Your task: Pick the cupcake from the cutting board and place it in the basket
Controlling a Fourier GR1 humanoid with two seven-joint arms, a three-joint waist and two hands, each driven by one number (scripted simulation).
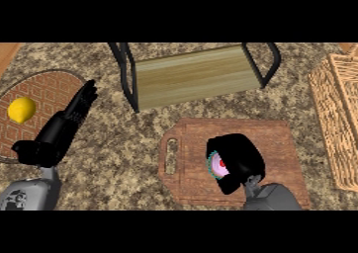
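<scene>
A brown cutting board (277, 136) with a handle slot lies on the counter at lower middle. My right hand (239, 157) is over it, fingers curled round the cupcake (216, 165); only a teal rim with a pink and red top shows at the hand's left side. The wicker basket (341, 113) stands at the right edge, partly cut off. My left hand (68, 118) rests open at the left, fingers straight and pointing up toward the far side.
A yellow lemon (22, 109) lies on a round patterned plate (43, 86) at the left, beside the left hand. A wooden tray with black metal handles (195, 74) sits beyond the cutting board.
</scene>
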